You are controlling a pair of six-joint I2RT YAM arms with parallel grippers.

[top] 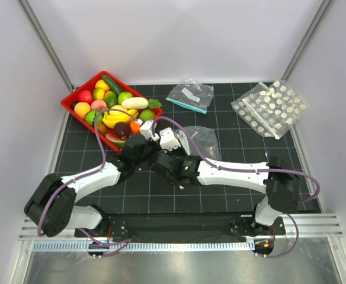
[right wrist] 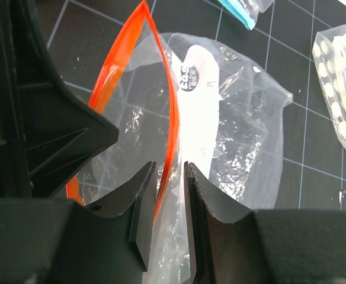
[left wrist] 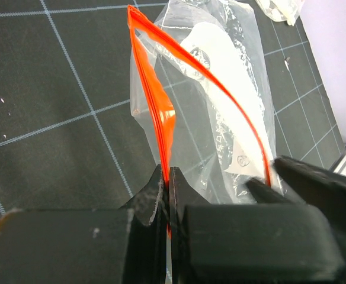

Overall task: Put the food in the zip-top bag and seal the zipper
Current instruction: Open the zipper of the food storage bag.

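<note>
left fingers (left wrist: 172, 184) clamped on zipper (left wrist: 161, 118); right fingers (right wrist: 186, 177) slightly apart astride zipper | zip-top bag (right wrist: 244, 130) mouth gaping

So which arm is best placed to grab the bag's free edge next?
Right: the right tool straddles the free side of the zipper, jaws slightly apart; the left tool is shut on the other side.

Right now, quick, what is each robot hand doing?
Left gripper: shut on the zipper.
Right gripper: slightly open, the zipper's other side between its jaws, not clamped yet.
</note>
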